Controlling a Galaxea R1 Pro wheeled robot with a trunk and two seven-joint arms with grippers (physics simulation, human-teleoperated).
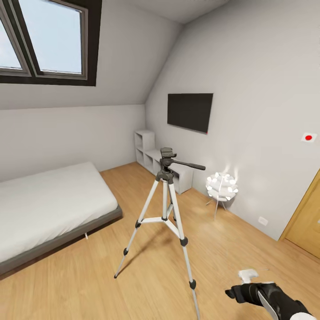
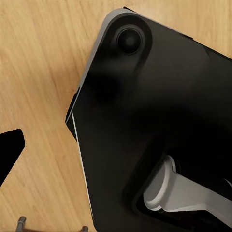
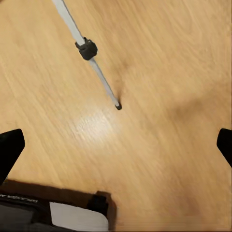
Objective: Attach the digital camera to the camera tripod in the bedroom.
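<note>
Bedroom floor, silver-legged camera tripod [image 1: 165, 209]

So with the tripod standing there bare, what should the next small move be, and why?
Probably turn the head and base to look for the digital camera. The camera tripod stands on the wood floor with nothing mounted on its head. The right gripper looks open, with only floor between its fingers, so nothing is in hand to attach yet.
</note>
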